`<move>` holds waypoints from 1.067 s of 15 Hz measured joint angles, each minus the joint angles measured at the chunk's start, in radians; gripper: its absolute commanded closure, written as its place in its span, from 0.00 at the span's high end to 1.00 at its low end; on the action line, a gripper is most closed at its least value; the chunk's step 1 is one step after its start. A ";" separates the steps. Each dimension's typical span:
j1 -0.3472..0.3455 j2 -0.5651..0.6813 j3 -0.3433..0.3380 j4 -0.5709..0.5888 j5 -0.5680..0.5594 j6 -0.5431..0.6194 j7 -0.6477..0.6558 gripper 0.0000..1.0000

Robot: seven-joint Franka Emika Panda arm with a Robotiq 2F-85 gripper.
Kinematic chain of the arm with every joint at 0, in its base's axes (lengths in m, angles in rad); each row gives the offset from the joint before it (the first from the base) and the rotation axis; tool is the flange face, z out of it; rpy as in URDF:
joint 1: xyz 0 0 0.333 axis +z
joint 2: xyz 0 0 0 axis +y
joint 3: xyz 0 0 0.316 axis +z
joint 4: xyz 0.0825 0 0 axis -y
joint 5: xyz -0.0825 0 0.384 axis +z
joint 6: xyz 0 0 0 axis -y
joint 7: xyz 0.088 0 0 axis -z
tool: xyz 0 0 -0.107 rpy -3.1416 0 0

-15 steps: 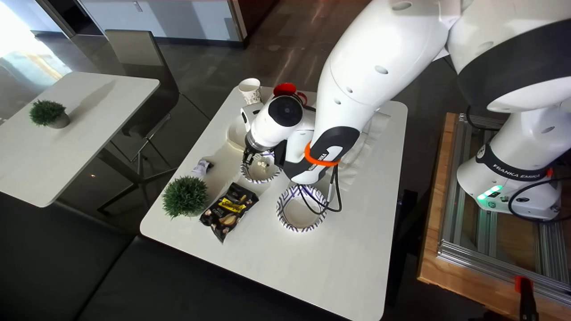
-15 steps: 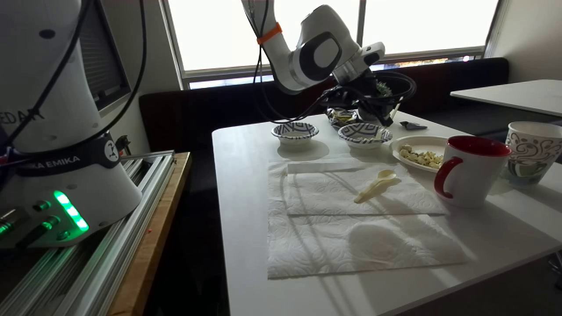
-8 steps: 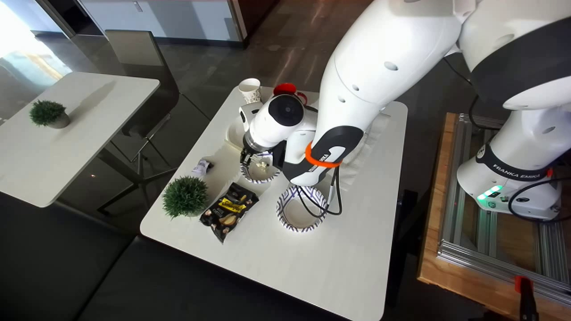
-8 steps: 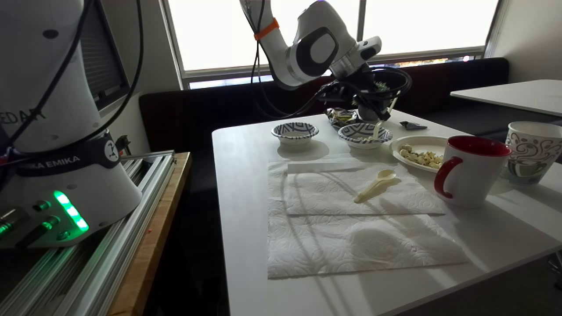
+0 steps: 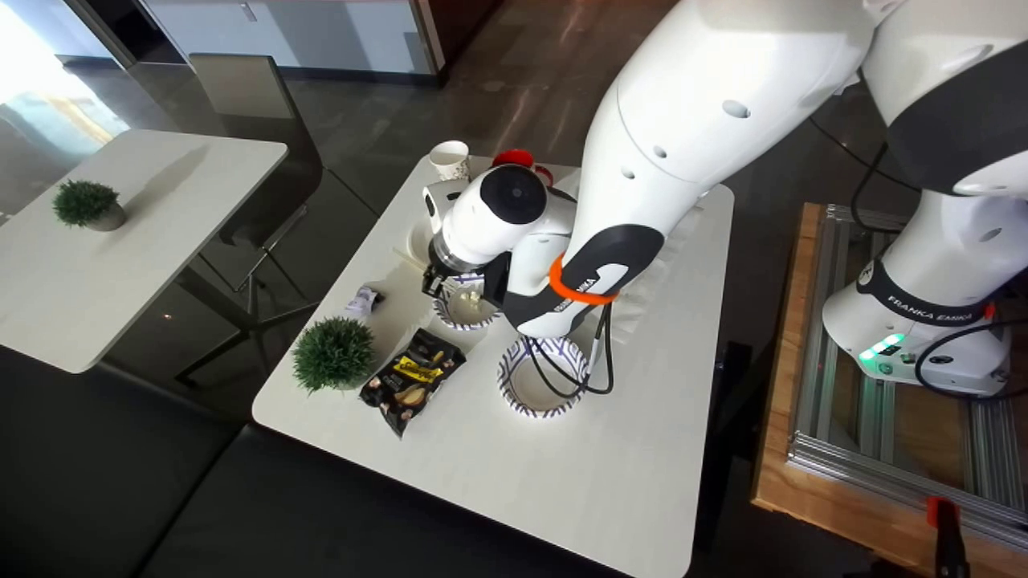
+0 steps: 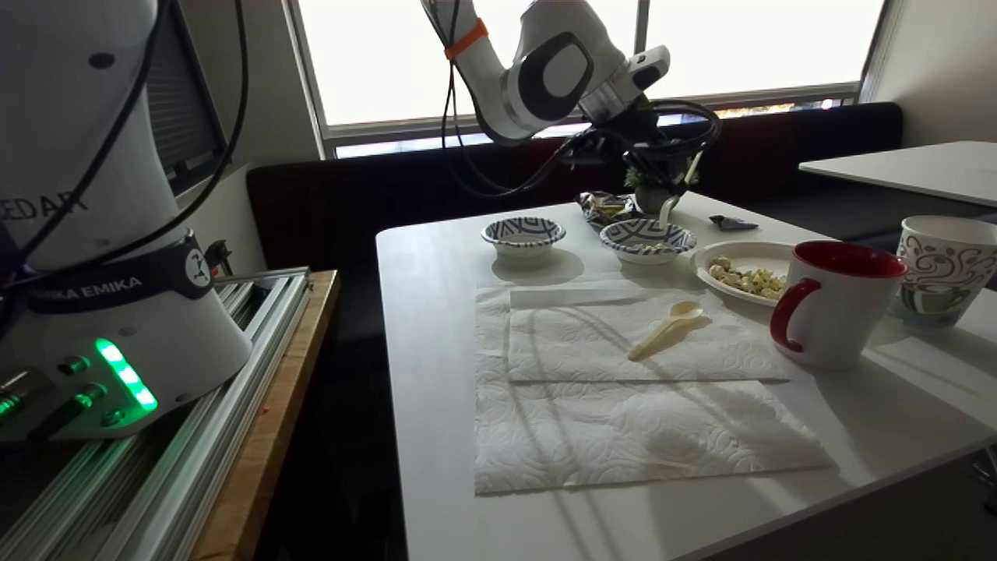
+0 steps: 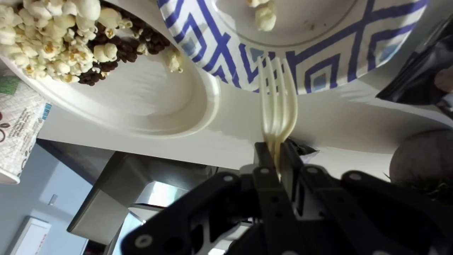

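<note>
gripper (image 7: 275, 152): clenched on fork (image 7: 277, 122), above tabletop (image 5: 618, 482), between nearer bowl (image 7: 322, 56) and edge farthest from robot base (image 5: 915, 329)
fork: straight out of gripper, long axis slanting down; tines overlap bowl's rim in wrist view, contact unclear
plate (image 7: 166, 102): just beside bowl, holds popcorn (image 7: 53, 39)

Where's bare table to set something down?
Widest patch: table between empty bowl, snack bag and bench. Also the table strip between paper towels and robot base. Crowded: around plate, mug and cup, and by the popcorn bowl, where the claw holds a fork.
</note>
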 measured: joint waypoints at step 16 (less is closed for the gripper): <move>-0.161 -0.559 0.035 -0.193 -0.045 -0.674 -0.095 0.03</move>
